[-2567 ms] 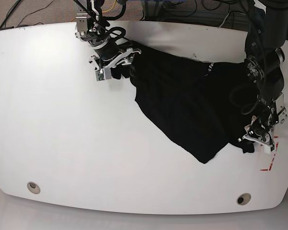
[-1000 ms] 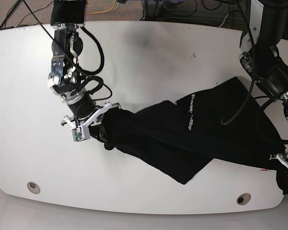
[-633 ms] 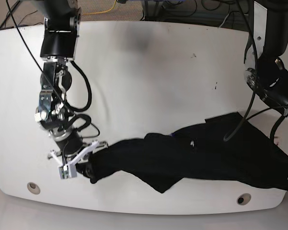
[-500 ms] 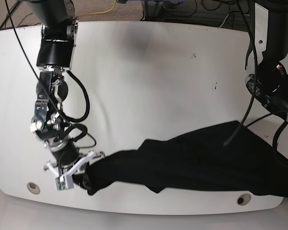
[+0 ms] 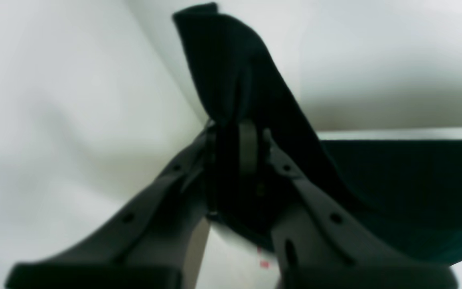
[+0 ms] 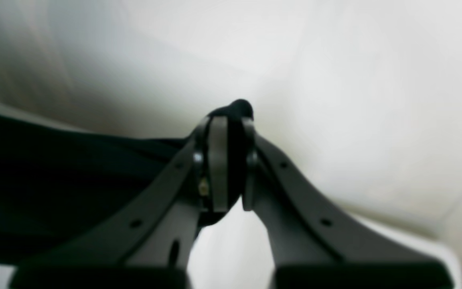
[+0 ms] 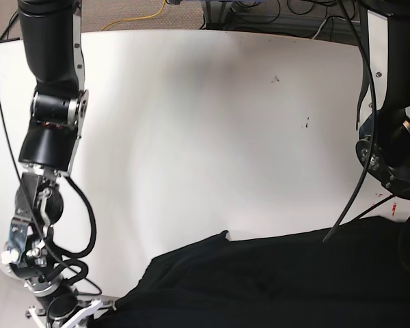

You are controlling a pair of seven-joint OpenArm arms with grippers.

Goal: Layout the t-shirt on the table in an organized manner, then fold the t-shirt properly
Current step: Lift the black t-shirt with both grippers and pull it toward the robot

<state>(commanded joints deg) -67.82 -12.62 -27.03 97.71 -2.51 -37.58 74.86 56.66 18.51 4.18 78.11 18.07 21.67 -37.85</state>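
Gripping black cloth, your left gripper and right gripper each pinch the t-shirt, which spans the near edge of the table.

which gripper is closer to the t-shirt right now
Neither; it's a tie. The left gripper is clamped on a bunched fold of the t-shirt, and the right gripper is pinched on another edge of it. Both are in contact with the cloth.
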